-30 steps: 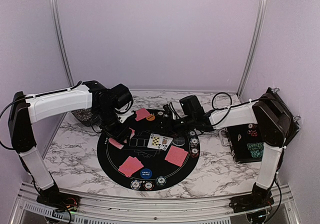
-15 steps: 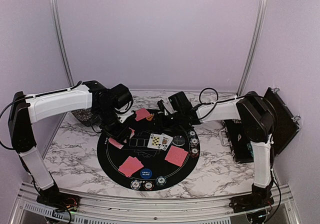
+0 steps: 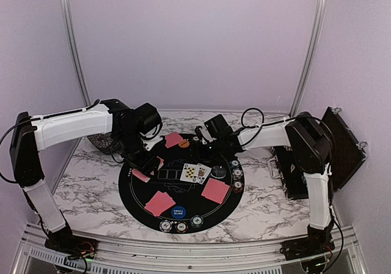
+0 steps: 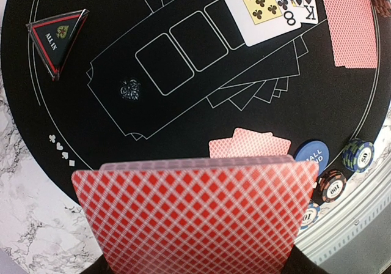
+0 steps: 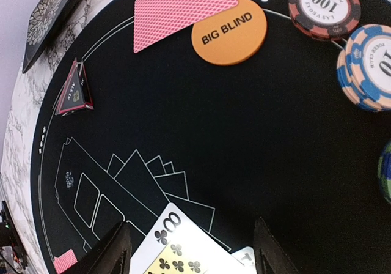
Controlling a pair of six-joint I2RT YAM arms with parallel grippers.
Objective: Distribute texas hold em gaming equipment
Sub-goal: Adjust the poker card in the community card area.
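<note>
Top: left end effector (image 3: 138, 159) at the black mat's (image 3: 190, 202) left rim; right end effector (image 3: 204, 142) over its far side.
Left wrist: clamped tight on a red-backed deck (image 4: 195, 216); triangular marker (image 4: 57, 32) and face-up cards (image 4: 263, 5) lie on the mat.
Right wrist: fingers spread, holding nothing, above the face-up cards; orange button (image 5: 229, 35) just beside red-backed cards (image 5: 183, 8).

Matt black mat (image 5: 244, 133), glossy cards (image 4: 195, 219), smooth plastic chips (image 5: 324, 8), marble-look tabletop (image 3: 263, 203).
</note>
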